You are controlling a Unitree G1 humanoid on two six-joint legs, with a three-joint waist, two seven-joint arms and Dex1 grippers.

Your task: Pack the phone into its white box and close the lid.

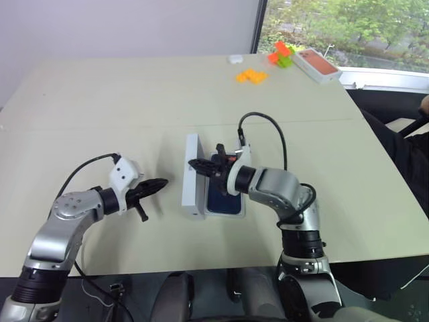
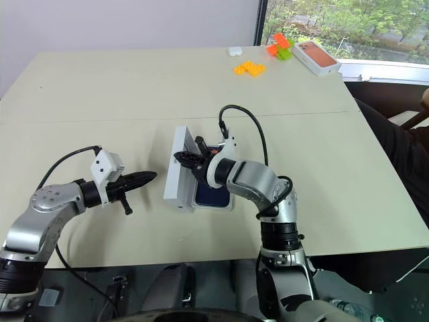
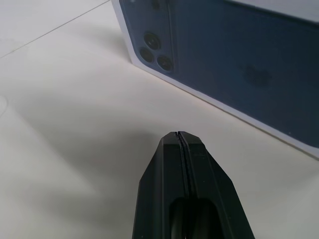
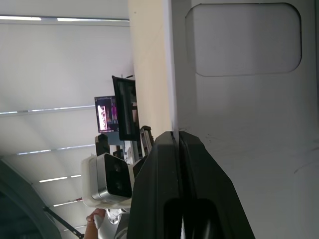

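The lid [image 1: 191, 184] stands on one long edge in the middle of the table, its hollow side toward the white box [image 1: 239, 213] on its right. The dark blue phone [image 1: 223, 198] lies in that box, partly hidden by my right wrist. My right gripper [image 1: 193, 163] is shut, its tips at the top edge of the lid, whose pale inside [image 4: 249, 124] has a rounded recess. My left gripper [image 1: 163, 182] is shut and empty, a short way left of the lid. The lid's side [image 3: 239, 59] facing it looks dark blue with a camera cluster and a white edge.
At the far right corner lie a white box with an orange-red top [image 1: 319, 64], orange and green bricks [image 1: 252, 76] and a small white object [image 1: 234, 59]. A person sits beyond the table's right edge [image 1: 423, 104].
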